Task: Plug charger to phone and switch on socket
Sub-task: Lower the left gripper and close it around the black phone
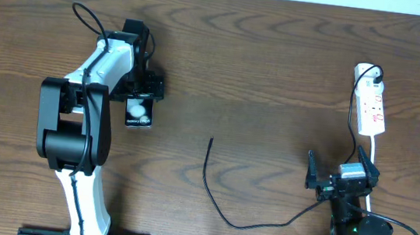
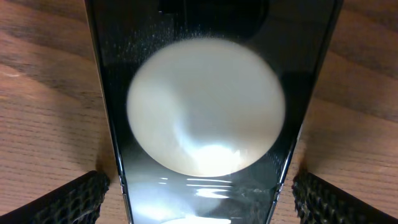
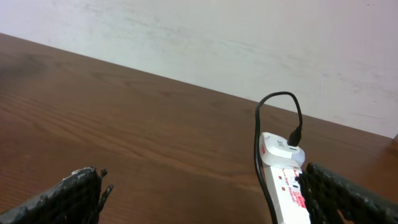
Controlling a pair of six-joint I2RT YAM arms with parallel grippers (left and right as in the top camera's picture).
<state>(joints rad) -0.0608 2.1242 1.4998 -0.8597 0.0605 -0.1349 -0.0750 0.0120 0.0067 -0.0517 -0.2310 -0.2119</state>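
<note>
**Left gripper straddles the phone; charger tip lies loose mid-table**

On the left of the table (image 1: pixel 278 62), the left gripper (image 2: pixel 198 199) is down over the phone (image 1: pixel 139 112). Its jaws are spread, with one textured finger (image 2: pixel 74 199) on each long side of the black slab. In the left wrist view a thin strip of wood seems to show between each finger and the phone's edge. The picture is too close and blurred there to be sure the fingers are clear of it. The phone lies flat on the wood, and one white circle (image 2: pixel 205 106) on its face fills the middle of that view.

Around the middle of the table, the charger (image 1: pixel 213 200) lies loose. Its plug tip is the end nearest the phone but well apart from it, and nothing touches it. From the tip the thin black cable runs toward the near edge, then curves right toward the base of the right arm.

On the right, the right gripper (image 3: pixel 205 186) is held well above the table with its jaws spread wide and only bare wood between them. Beyond it, toward the far edge, the socket (image 1: pixel 371 99) lies lengthwise. A white adapter (image 3: pixel 278 149) is plugged in at the socket's far end. A black lead loops up from the adapter and runs down the strip's left side. I cannot tell the position of the switch.
</note>
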